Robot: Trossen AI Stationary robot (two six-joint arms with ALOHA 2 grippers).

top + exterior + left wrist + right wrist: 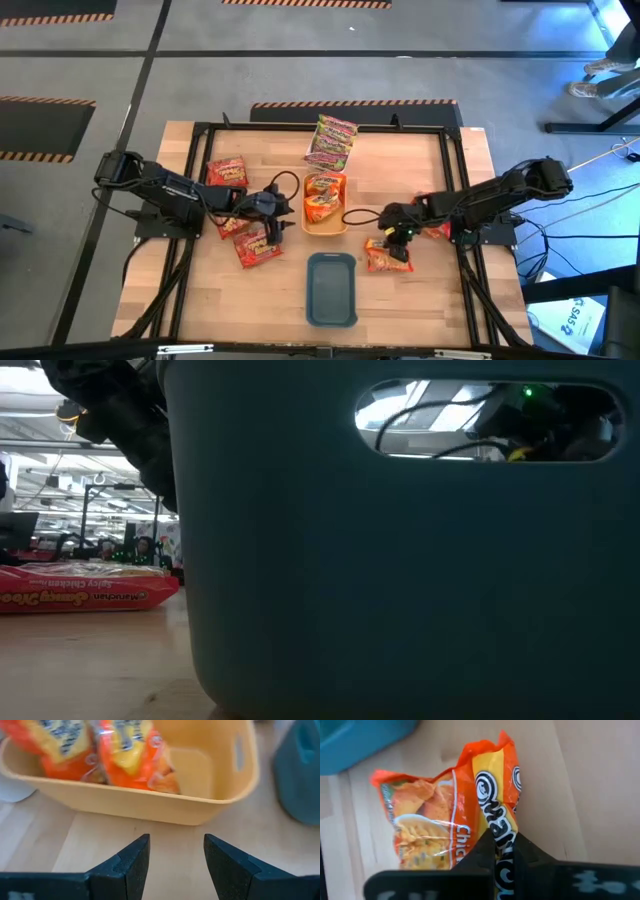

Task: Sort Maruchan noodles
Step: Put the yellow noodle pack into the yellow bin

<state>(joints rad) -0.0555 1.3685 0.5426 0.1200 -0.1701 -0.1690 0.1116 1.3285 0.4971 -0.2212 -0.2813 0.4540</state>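
Observation:
Two orange Maruchan packets (323, 196) lie in the yellow-orange tray (326, 226). My left gripper (175, 854) stands open just left of that tray, touching nothing. My right gripper (505, 851) is shut on another orange packet (445, 820), which lies on the table right of the teal tray (332, 290). Red packets (227, 172) (256, 245) lie flat on the wood under and beside my left arm. Green-pink packets (333, 140) sit stacked at the table's far edge. The low view shows one red packet (80, 588) beside the teal tray's wall (400, 580). My right gripper pinches the orange packet between its two fingers (485, 851) at one edge, on the yellow printed band (501, 827). The fingers come from above, slanting in from the table's right. The wrapper is creased upward at the hold while the rest of the packet lies on the table.
Another packet (436, 230) lies partly under my right arm. A black frame (200, 135) borders the wooden table. Bare wood shows between the teal tray and the red packets, and along the near edge. Cables run over the table by the yellow-orange tray.

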